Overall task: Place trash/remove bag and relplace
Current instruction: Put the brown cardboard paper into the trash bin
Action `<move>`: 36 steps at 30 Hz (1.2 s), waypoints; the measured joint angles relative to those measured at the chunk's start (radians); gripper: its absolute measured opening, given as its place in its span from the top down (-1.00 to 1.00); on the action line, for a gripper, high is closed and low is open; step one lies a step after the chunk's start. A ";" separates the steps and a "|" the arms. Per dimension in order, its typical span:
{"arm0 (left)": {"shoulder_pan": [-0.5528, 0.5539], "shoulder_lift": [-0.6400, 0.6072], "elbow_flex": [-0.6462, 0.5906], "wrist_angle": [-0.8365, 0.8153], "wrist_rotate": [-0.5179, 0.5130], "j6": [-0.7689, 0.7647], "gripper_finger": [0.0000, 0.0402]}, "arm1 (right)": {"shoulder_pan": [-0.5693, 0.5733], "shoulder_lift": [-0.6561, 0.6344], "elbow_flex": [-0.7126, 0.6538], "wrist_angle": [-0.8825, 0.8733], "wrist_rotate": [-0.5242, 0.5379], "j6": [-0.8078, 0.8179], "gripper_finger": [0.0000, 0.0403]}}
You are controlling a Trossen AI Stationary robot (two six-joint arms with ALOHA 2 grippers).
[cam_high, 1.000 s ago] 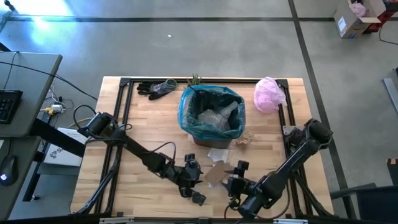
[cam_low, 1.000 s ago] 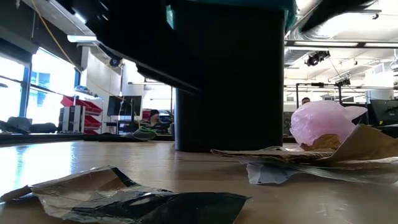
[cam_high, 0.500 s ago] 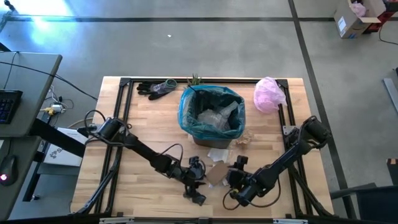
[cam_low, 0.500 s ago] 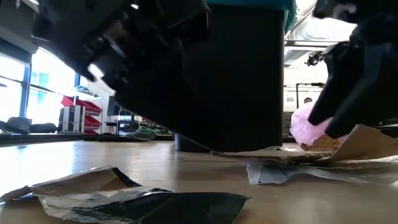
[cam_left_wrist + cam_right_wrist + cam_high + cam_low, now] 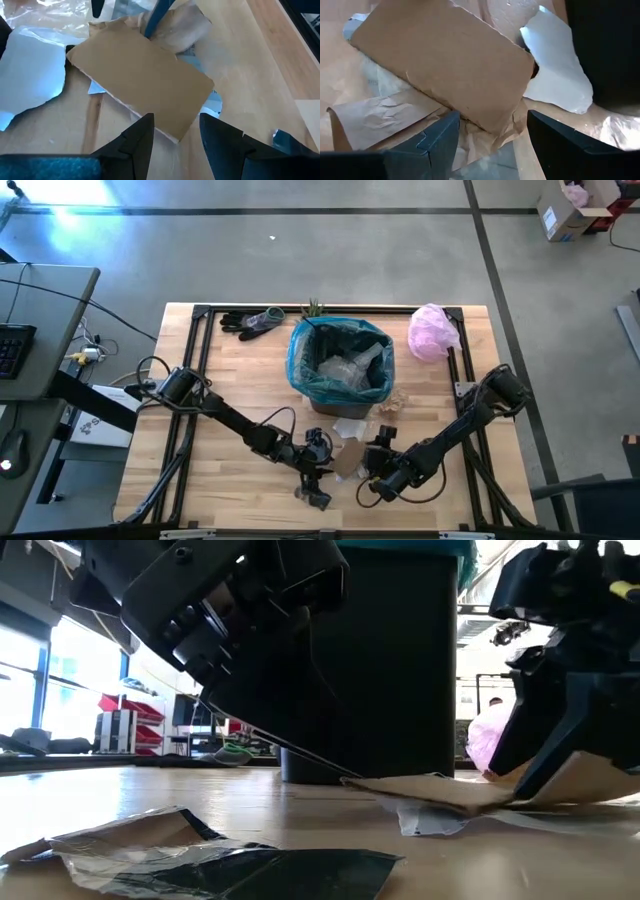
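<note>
While flanked, flat cardboard piece (image 5: 348, 459).

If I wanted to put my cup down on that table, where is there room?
Bare wood lies on the table left of the bin, below the gloves. Another patch lies right of the bin, below the pink bag. In front of the bin it is crowded: the cardboard and paper scraps lie there, with the left claw and right claw on either side.

Wooden table (image 5: 230, 370) with a black frame, carrying a lined bin (image 5: 341, 367), dark gloves (image 5: 250, 322), pink bag (image 5: 432, 332), small plant (image 5: 314, 308), cardboard piece (image 5: 349, 459), paper scraps (image 5: 350, 428), silvery wrapper (image 5: 200, 855)
</note>
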 joint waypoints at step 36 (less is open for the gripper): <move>0.000 0.120 0.005 0.163 0.026 -0.026 0.29 | 0.039 0.019 0.001 0.053 -0.019 -0.043 0.12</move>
